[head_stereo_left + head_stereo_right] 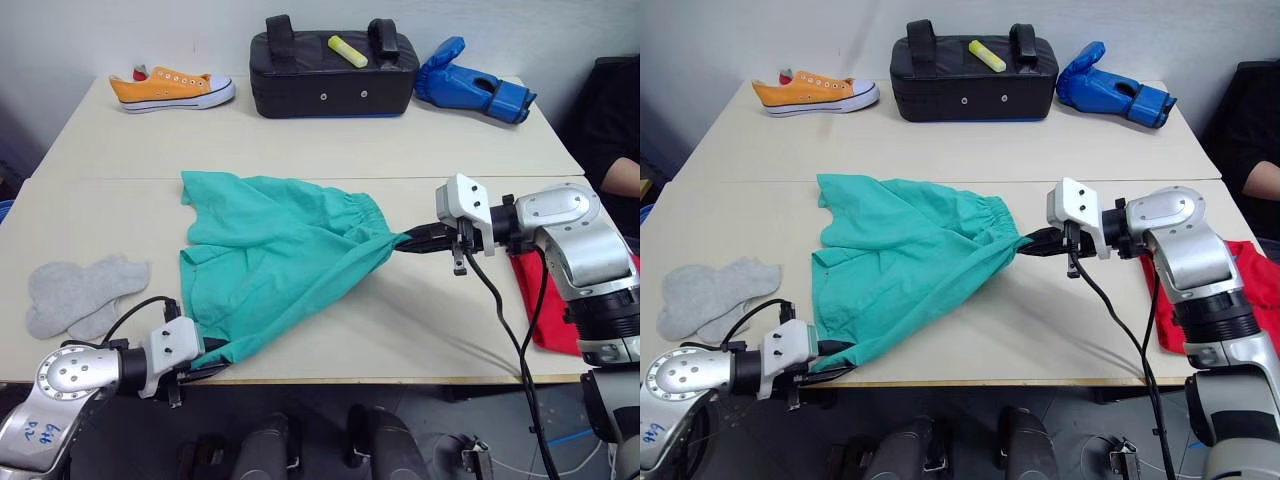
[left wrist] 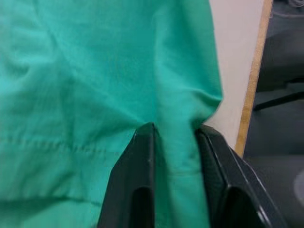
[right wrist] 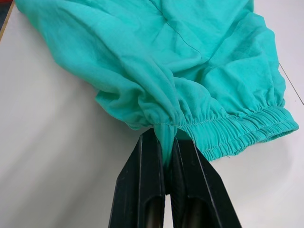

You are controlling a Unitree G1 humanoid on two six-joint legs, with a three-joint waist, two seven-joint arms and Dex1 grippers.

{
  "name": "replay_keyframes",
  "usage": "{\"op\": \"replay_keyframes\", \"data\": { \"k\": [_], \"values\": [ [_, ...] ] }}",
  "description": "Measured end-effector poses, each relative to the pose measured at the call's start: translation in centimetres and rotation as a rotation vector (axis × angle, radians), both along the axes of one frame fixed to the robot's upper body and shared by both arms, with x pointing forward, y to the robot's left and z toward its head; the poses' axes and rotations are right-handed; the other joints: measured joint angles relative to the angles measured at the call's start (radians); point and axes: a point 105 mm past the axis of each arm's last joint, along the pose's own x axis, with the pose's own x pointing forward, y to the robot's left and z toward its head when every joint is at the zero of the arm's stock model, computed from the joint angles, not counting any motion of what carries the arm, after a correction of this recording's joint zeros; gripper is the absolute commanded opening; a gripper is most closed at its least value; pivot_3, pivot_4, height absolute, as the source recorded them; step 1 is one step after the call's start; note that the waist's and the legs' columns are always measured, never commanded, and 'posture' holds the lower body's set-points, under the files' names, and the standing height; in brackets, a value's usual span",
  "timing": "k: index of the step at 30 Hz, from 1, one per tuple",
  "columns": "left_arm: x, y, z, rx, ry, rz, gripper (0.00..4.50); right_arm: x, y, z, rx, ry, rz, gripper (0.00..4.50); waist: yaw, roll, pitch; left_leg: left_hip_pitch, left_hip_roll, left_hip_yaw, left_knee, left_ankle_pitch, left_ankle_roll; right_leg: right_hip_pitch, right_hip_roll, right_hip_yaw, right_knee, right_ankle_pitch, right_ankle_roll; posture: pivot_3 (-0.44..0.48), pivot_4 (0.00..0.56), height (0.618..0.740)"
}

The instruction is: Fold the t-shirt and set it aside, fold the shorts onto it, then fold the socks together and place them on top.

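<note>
Both arms are on the shorts (image 1: 270, 255) here, the teal cloth stretched across the middle of the desk (image 1: 300, 150). The right end effector (image 1: 408, 240) pinches the gathered waistband at its corner, fingers clamped tight on the fabric, while the left end effector (image 1: 205, 362) is closing on a hem at the desk's front edge. That sets the long axis on a diagonal, running from the front-left up toward the right. The socks (image 1: 80, 292) lie flat well to the left, and the t-shirt (image 1: 1255, 290) sits at the right, behind the right arm.
</note>
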Motion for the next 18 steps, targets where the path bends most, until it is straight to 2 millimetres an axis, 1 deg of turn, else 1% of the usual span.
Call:
{"op": "replay_keyframes", "data": {
  "k": [2,4,5,9,11,13,15,16,18],
  "values": [
    [0.1,0.3,0.2,0.006,0.001,0.003,0.85,-0.1,-0.1,-0.3,0.000,0.005,-0.003,0.00,0.000,0.000,0.000,0.000,0.000,0.000,0.000,0.000,0.000,0.000,0.000,0.000,0.000,0.000,0.000,0.000,0.150,0.740],
    [0.3,0.5,0.3,0.007,-0.002,0.012,0.22,-0.2,-0.1,-0.5,-0.005,0.003,-0.001,0.00,0.000,0.000,0.000,0.000,0.000,0.000,0.000,0.000,0.000,0.000,0.000,0.000,0.000,0.000,0.000,0.000,0.150,0.740],
    [0.4,0.8,0.4,0.008,-0.004,0.017,0.02,-0.2,-0.2,-0.7,-0.013,-0.004,-0.005,0.00,0.000,0.000,0.000,0.000,0.000,0.000,0.000,0.000,0.000,0.000,0.000,0.000,0.000,0.000,0.000,0.000,0.150,0.740],
    [-0.2,1.4,0.6,0.034,0.021,-0.016,0.02,-1.6,-1.2,-1.9,-0.060,-0.044,-0.002,0.00,0.005,0.000,0.000,0.000,0.000,0.000,-0.002,-0.001,0.000,0.000,0.000,0.000,-0.002,0.000,0.000,0.000,0.150,0.740],
    [-1.1,1.7,0.8,0.037,0.069,-0.053,0.02,-3.2,-2.1,-3.2,-0.088,-0.013,-0.001,0.00,0.006,0.000,0.000,-0.001,0.000,0.000,-0.003,-0.001,-0.001,0.000,0.000,0.000,-0.004,0.000,0.000,0.000,0.150,0.740],
    [-2.6,2.0,1.0,0.049,0.159,-0.125,0.02,-6.2,-2.6,-4.9,-0.086,0.081,0.020,0.00,0.005,0.000,0.000,0.000,-0.001,0.000,-0.007,-0.001,-0.001,0.000,0.000,0.000,-0.006,0.000,0.000,0.000,0.150,0.740],
    [-3.1,2.2,1.5,0.053,0.200,-0.158,0.02,-7.9,-2.5,-5.8,-0.066,0.152,0.035,0.00,0.005,0.000,0.000,0.000,-0.001,0.000,-0.008,0.000,-0.001,0.000,0.000,-0.001,-0.006,0.000,0.000,0.000,0.150,0.740],
    [-3.4,2.2,1.9,0.054,0.233,-0.185,0.02,-9.4,-2.4,-6.3,-0.052,0.208,0.047,0.00,0.005,0.000,0.000,0.000,-0.001,0.000,-0.008,0.001,-0.001,0.000,0.000,-0.001,-0.005,0.000,0.000,0.000,0.150,0.740],
    [-3.2,2.6,2.8,0.060,0.275,-0.216,0.02,-11.2,-1.8,-6.6,-0.013,0.293,0.068,0.00,0.005,0.000,0.000,0.002,-0.001,0.000,-0.008,0.002,-0.001,0.001,0.001,-0.001,-0.004,0.000,0.000,0.000,0.150,0.740]
  ]
}}
